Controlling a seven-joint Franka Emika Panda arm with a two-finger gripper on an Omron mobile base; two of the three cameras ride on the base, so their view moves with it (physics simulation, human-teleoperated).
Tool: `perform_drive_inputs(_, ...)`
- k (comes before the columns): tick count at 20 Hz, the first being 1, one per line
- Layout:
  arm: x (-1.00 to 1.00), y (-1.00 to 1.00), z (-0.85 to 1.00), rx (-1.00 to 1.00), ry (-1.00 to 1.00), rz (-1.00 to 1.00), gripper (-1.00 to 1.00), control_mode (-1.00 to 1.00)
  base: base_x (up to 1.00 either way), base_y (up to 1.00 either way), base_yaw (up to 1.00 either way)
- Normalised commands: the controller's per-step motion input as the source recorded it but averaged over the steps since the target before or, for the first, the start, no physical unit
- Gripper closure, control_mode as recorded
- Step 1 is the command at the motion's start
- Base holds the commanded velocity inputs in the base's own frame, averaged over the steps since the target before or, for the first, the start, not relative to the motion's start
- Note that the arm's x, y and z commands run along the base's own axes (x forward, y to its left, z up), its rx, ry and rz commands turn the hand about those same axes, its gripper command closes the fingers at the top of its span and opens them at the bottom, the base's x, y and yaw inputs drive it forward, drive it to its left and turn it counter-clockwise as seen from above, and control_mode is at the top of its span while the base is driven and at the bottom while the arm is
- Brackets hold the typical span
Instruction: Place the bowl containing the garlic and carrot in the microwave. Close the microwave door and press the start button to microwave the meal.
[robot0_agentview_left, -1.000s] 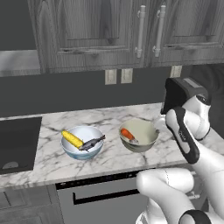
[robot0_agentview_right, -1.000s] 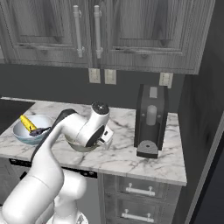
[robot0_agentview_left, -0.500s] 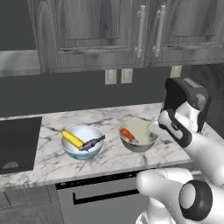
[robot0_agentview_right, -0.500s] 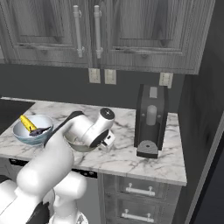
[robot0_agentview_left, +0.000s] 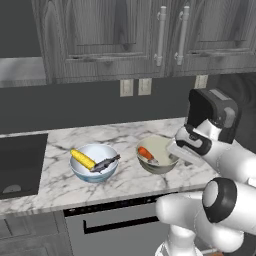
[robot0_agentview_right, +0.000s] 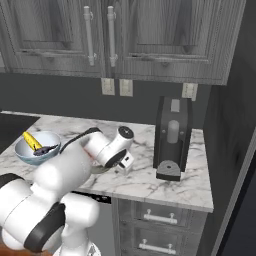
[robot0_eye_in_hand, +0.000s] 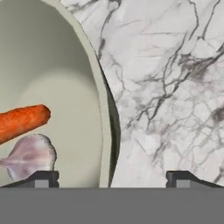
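We see the gripper (robot0_eye_in_hand: 113, 177) spread wide, straddling the right rim of the bowl (robot0_eye_in_hand: 65, 87), one fingertip (robot0_eye_in_hand: 43, 178) inside, the other over the marble counter (robot0_eye_in_hand: 175, 87). Inside lie the carrot (robot0_eye_in_hand: 22, 121) and the garlic (robot0_eye_in_hand: 29, 155), the bowl resting on the counter.
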Motion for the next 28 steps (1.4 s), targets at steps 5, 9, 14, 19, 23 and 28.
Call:
perform_drive_inputs(5,0.03,0.02,-0.09,0.00,0.00,-0.01,1.00,-1.00,0.00,0.00,0.00)
perform_drive_inputs(9,0.00,0.00,0.07,0.00,0.00,0.00,1.00,-1.00,0.00,0.00,0.00)
perform_drive_inputs(14,-0.73,0.00,0.84,0.00,-0.09,-0.03,1.00,-1.00,0.00,0.00,0.00)
perform_drive_inputs(19,-0.98,-0.03,1.00,0.10,-0.16,-0.04,1.00,-1.00,0.00,0.00,0.00)
perform_drive_inputs(23,-0.88,-0.03,1.00,0.15,-0.15,-0.16,1.00,-1.00,0.00,0.00,0.00)
perform_drive_inputs(28,-0.58,-0.01,0.77,0.01,0.02,-0.12,1.00,-1.00,0.00,0.00,0.00)
